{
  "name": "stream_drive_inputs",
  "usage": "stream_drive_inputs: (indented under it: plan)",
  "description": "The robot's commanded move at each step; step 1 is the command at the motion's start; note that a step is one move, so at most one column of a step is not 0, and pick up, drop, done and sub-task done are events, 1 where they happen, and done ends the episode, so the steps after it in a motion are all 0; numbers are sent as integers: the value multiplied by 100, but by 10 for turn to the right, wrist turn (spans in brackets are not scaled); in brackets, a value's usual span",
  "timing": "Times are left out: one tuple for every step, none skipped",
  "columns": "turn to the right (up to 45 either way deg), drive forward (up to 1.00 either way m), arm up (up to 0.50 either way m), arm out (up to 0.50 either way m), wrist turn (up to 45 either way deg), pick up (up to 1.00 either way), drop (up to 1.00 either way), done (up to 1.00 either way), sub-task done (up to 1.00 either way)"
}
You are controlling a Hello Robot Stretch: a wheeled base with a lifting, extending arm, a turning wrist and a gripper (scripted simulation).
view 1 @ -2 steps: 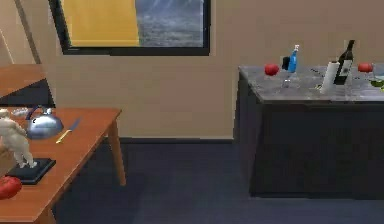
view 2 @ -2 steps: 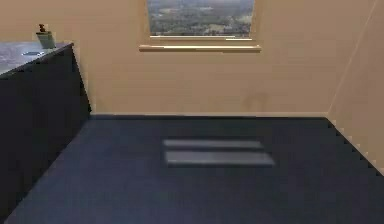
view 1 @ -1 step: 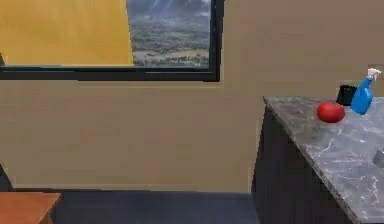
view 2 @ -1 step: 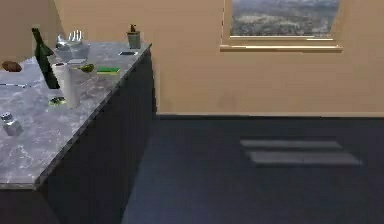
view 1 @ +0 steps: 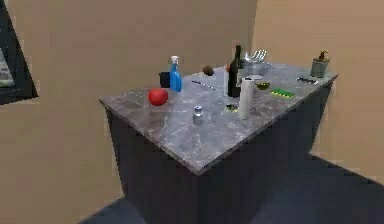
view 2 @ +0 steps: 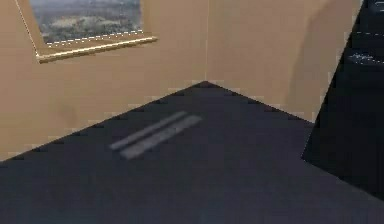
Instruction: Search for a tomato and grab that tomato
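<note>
While the gripper's state cannot be told, a red tomato (view 1: pixel 158 96) sits on the marble counter (view 1: pixel 228 136).

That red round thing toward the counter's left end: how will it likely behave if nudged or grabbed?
The tomato looks round and smooth, so a sideways nudge would probably roll it. It sits near the edge of the countertop, so a roll might carry it off. The blue bottle just behind looks tall and narrow, likely to tip if bumped.

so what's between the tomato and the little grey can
Nothing: in the forward view, the countertop between the tomato and the can is bare.
</note>
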Motion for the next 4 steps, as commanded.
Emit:
stream_drive_inputs:
  plan:
    - [450, 0, 0, 0, 0, 0, 0, 0, 0]
    - [450, 0, 0, 0, 0, 0, 0, 0, 0]
    - [270, 0, 0, 0, 0, 0, 0, 0, 0]
    - [0, 0, 50, 0, 0, 0, 0, 0, 0]
